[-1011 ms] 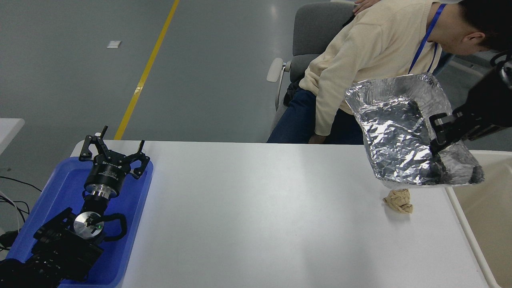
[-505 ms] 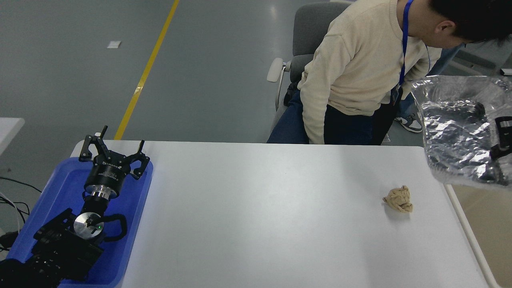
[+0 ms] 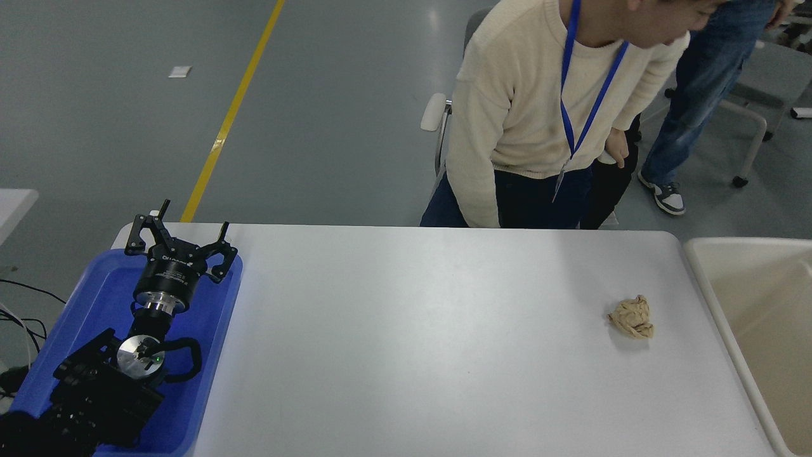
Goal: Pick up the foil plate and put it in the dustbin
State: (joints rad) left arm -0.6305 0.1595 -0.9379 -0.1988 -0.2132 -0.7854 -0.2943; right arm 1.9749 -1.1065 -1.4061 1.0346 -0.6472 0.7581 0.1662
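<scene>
Oddly, neither the foil plate nor the right arm shows anywhere now, so where the plate lies, and whether that pincer is apart or clamped, cannot be told. The dustbin point(image 3: 698, 254) stands against the desk's right edge, its rim level with the top, probably so waste can be carried straight off the desk and dropped in; the part of its inside that shows is bare beige. A small tan paper ball point(image 3: 632, 317) sits on the desk point(image 3: 412, 343) near the right edge, just short of the dustbin. The left gripper point(image 3: 176, 244) is parked over a blue tray point(image 3: 95, 298) at the desk's left edge, its fingers spread apart and holding nothing. A person in a cream sweater point(image 3: 507, 114) leans over the far edge.
</scene>
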